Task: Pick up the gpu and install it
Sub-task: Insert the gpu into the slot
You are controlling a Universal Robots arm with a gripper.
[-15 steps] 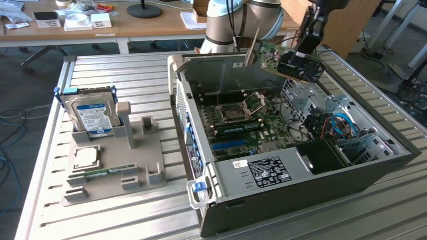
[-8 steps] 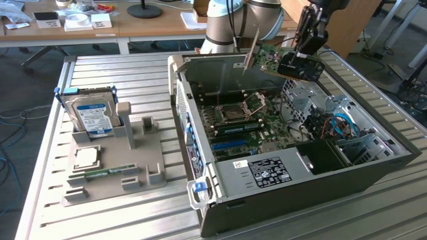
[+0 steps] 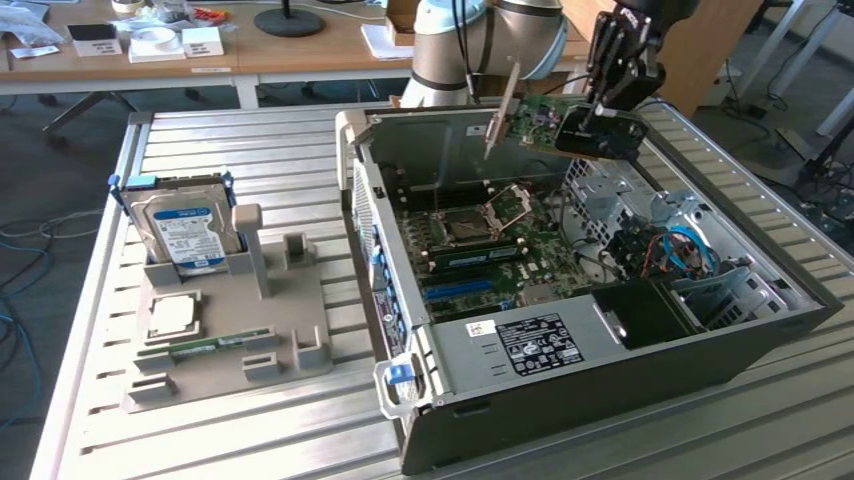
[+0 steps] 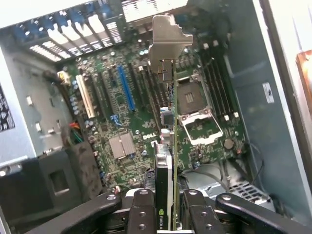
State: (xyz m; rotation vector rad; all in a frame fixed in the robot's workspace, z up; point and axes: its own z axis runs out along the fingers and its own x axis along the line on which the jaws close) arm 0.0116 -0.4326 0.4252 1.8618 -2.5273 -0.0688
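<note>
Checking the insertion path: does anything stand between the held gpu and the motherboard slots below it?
Nothing visible does. The gripper holds the gpu above the open case; the motherboard and its blue slot lie bare beneath. Cables sit apart, toward the exterior view's right.

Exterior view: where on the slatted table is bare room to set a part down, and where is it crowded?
Free: the table beyond the hard drive, beside the far corner of the computer case, and the near strip in front of the grey holder. Crowded: the holder, and the case, with the gpu in the gripper above it.
</note>
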